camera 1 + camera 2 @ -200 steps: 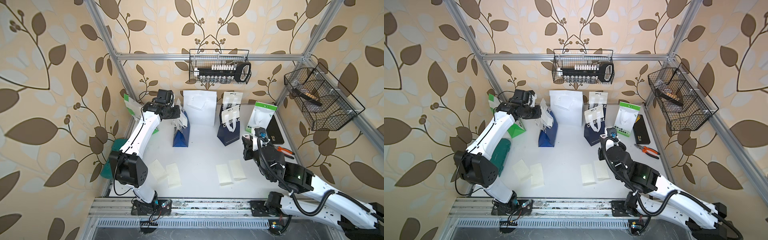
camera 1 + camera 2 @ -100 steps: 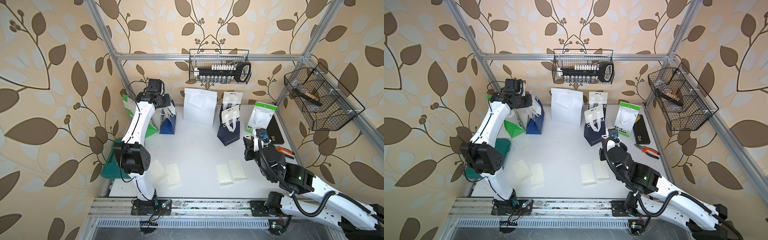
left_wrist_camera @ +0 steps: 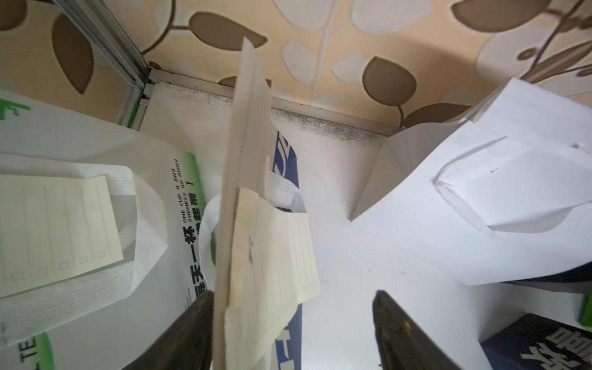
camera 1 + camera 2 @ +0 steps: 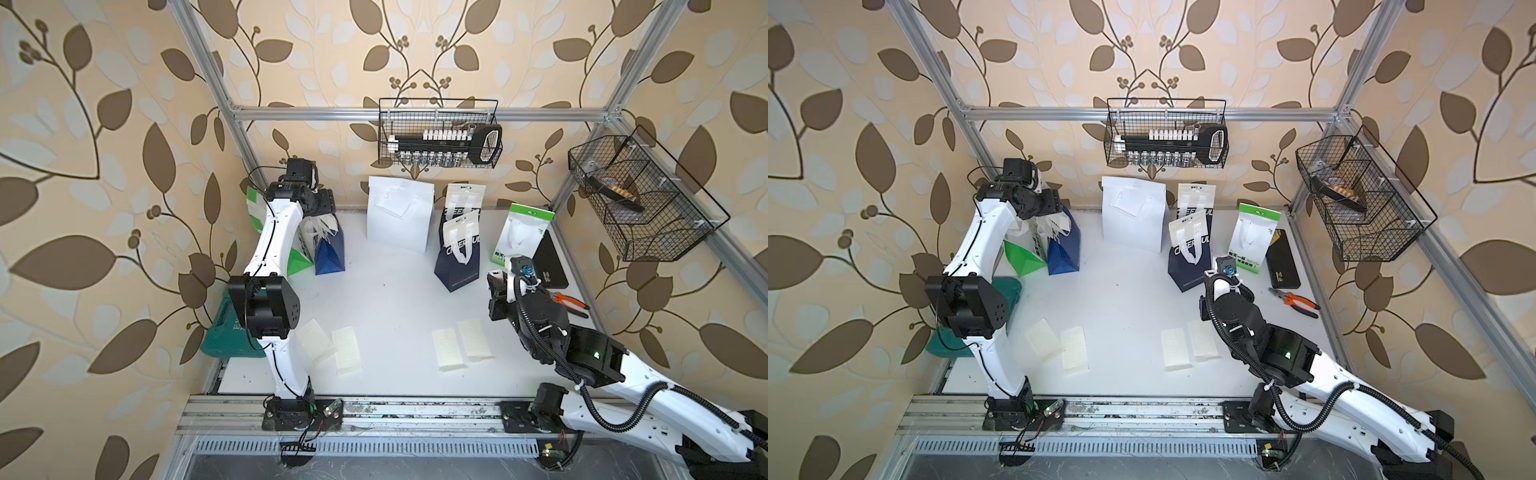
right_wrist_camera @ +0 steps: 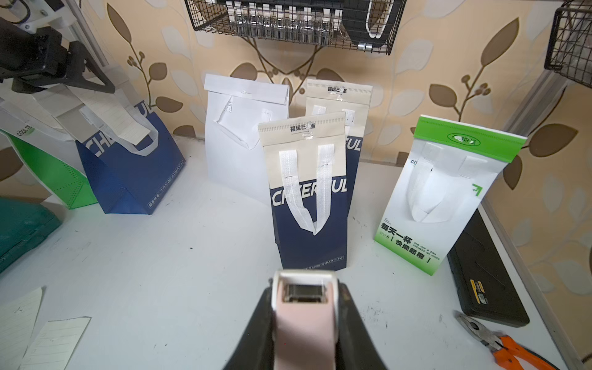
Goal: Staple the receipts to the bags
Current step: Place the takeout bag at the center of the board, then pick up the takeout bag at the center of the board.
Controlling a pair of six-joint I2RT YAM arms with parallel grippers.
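At the back left stands a blue bag (image 4: 329, 253) with a receipt (image 3: 278, 250) hanging at its top, beside a white-and-green bag (image 3: 160, 179) that also bears a receipt (image 3: 54, 227). My left gripper (image 3: 293, 294) hovers over the blue bag's top, open, with the flap against one finger. A plain white bag (image 4: 397, 218), two navy bags (image 4: 457, 257) and another white-and-green bag (image 4: 521, 232) stand along the back. Several loose receipts (image 4: 345, 351) (image 4: 446, 348) lie near the front. My right gripper (image 5: 305, 290) is shut on a pink stapler (image 5: 302, 326), in front of the navy bags.
A teal case (image 4: 226, 336) lies at the left edge. A black case (image 4: 550, 262) and orange pliers (image 4: 571, 303) lie at the right edge. Wire baskets hang on the back wall (image 4: 440, 137) and the right wall (image 4: 640, 199).
My left arm carried the blue bag back and left, next to the white-and-green bag, then opened its jaws and let go of the bag's top. The right arm stayed still.
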